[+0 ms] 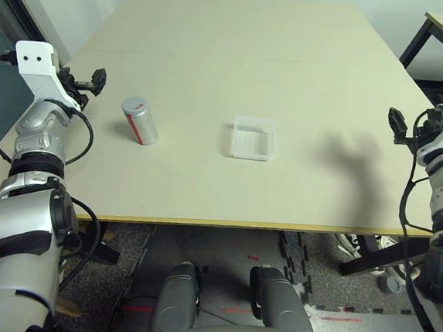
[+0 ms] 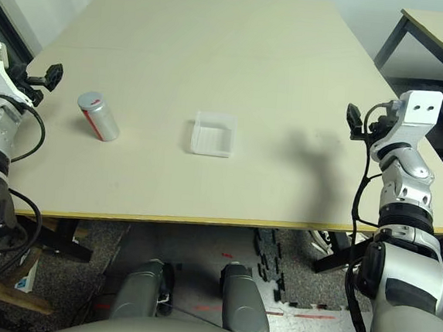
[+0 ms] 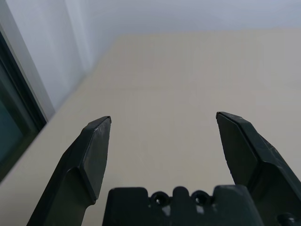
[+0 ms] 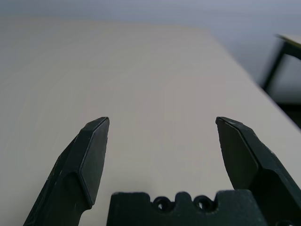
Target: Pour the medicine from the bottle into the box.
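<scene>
The silver-grey bottle (image 1: 139, 120) with a red stripe stands on the table's left half, upright. To its right, near the middle, sits the clear shallow box (image 1: 253, 138). No pills can be made out. My left gripper (image 1: 97, 80) hovers at the left edge, a short way left of the bottle, open with nothing between its fingers (image 3: 94, 150). My right gripper (image 1: 397, 124) is raised at the right edge, well right of the box, open and holding nothing, its fingers (image 4: 91, 150) spread wide.
The beige table (image 1: 239, 51) stretches far back beyond both objects. A second table with a dark frame (image 1: 442, 38) stands at the far right. Dark floor mats (image 1: 306, 267) lie below the front edge.
</scene>
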Robot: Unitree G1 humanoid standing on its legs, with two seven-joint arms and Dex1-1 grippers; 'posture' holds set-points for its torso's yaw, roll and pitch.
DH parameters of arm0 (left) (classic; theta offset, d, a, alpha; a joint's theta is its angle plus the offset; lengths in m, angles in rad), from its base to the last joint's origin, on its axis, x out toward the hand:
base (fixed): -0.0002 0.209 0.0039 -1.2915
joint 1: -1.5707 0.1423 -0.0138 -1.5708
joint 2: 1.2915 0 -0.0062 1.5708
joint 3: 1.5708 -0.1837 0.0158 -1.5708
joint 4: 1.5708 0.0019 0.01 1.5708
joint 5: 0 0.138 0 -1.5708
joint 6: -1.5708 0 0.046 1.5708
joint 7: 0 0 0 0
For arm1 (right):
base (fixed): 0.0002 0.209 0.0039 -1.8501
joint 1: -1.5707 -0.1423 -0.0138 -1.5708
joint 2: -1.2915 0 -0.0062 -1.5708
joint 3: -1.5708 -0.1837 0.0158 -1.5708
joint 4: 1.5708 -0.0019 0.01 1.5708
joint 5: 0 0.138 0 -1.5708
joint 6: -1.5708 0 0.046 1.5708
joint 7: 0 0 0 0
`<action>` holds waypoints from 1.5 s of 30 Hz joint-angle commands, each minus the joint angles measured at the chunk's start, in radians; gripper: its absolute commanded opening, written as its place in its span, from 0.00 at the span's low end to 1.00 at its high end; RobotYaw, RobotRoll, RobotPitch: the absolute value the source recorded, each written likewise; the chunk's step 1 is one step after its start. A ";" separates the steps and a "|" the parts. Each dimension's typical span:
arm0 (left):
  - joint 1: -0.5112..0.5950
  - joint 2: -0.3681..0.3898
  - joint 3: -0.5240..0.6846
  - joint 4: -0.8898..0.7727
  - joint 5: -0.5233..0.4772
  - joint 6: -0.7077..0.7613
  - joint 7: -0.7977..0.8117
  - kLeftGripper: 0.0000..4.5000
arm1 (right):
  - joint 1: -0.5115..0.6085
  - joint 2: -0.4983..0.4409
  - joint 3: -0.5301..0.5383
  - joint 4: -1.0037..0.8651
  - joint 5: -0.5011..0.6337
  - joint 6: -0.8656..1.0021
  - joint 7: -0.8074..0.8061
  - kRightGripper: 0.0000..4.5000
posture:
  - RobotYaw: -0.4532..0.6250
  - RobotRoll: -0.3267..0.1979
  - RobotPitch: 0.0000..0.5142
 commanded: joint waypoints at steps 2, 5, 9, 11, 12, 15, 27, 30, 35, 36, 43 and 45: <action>-0.032 0.017 -0.003 0.004 0.003 0.026 -0.029 1.00 | 0.067 -0.008 0.083 -0.232 0.077 0.090 0.291 1.00 | 0.27 0.62 0.14; -0.051 0.021 -0.001 -0.008 -0.003 0.044 -0.049 1.00 | 0.136 -0.029 0.131 -0.385 0.125 0.186 0.440 1.00 | 0.28 0.62 0.13; -0.073 0.030 0.006 -0.025 -0.012 0.066 -0.063 1.00 | 0.223 -0.064 0.193 -0.572 0.177 0.308 0.579 1.00 | 0.28 0.62 0.13; -0.076 0.030 0.007 -0.035 -0.016 0.076 -0.070 1.00 | 0.243 -0.077 0.210 -0.621 0.183 0.342 0.608 1.00 | 0.28 0.62 0.14; -0.076 0.029 0.008 -0.045 -0.021 0.084 -0.080 1.00 | 0.249 -0.082 0.219 -0.638 0.181 0.353 0.618 1.00 | 0.29 0.62 0.14; -0.066 0.019 0.009 -0.093 -0.039 0.118 -0.119 1.00 | 0.250 -0.083 0.229 -0.656 0.172 0.368 0.628 1.00 | 0.29 0.62 0.15; 0.382 -0.086 0.028 -0.890 -0.221 0.488 -0.140 1.00 | 0.229 -0.062 0.264 -0.596 0.128 0.340 0.635 1.00 | 0.33 0.62 0.19; 0.501 -0.104 0.032 -1.044 -0.241 0.539 -0.116 1.00 | 0.221 -0.055 0.270 -0.574 0.119 0.327 0.639 1.00 | 0.34 0.62 0.19; 0.641 -0.138 0.053 -1.190 -0.262 0.569 -0.069 1.00 | 0.204 -0.047 0.277 -0.533 0.103 0.305 0.644 1.00 | 0.35 0.62 0.20; 0.659 -0.143 0.053 -1.203 -0.261 0.567 -0.063 1.00 | 0.201 -0.045 0.278 -0.529 0.102 0.303 0.645 1.00 | 0.35 0.62 0.20; 0.764 -0.178 0.044 -1.208 -0.227 0.504 -0.050 1.00 | 0.190 -0.032 0.285 -0.509 0.096 0.287 0.643 1.00 | 0.35 0.62 0.20; 0.775 -0.182 0.036 -1.188 -0.219 0.486 -0.059 1.00 | 0.190 -0.029 0.285 -0.510 0.096 0.285 0.641 1.00 | 0.34 0.62 0.20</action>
